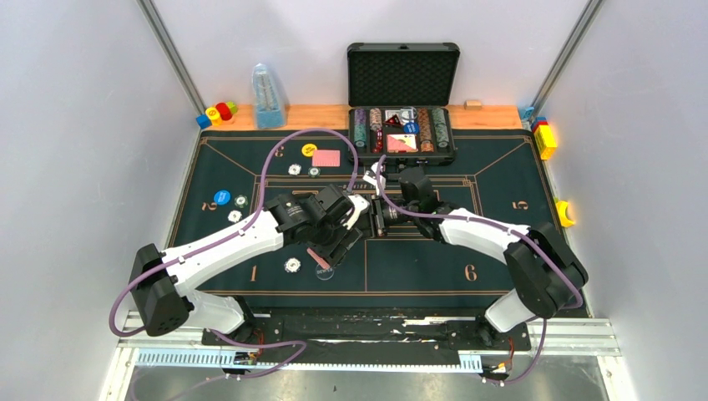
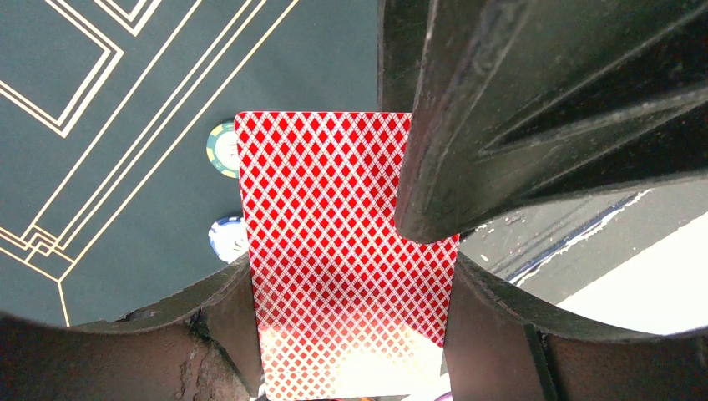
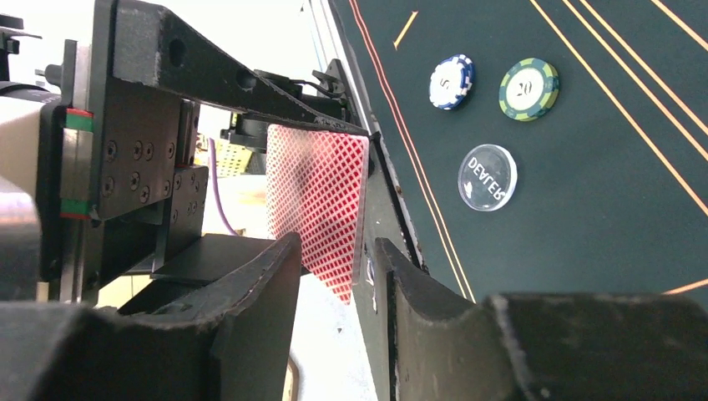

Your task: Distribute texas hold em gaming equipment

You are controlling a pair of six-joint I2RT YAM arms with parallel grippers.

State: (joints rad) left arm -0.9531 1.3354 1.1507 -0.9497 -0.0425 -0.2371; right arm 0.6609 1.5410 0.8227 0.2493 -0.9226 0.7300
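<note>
- The left gripper point(image 2: 351, 267) is clamped on a deck of red-backed playing cards point(image 2: 326, 209). Its fingers press the deck's two long edges, holding it above the middle of the green mat point(image 1: 501, 251).
- The right gripper point(image 3: 338, 242) faces it from the opposite side. Its fingers stand apart, one on each side of the deck's free end, and it is unclear whether they touch the deck.
- On the mat near the held deck lie a clear dealer button point(image 3: 488, 176), a green chip point(image 3: 528, 88) and a blue and white chip point(image 3: 452, 82), close together.
- A card point(image 1: 326, 158) lies flat farther back, just beside a yellow disc point(image 1: 309, 149).
- An open black case point(image 1: 402, 75) holding rows of chips sits at the mat's far edge.
</note>
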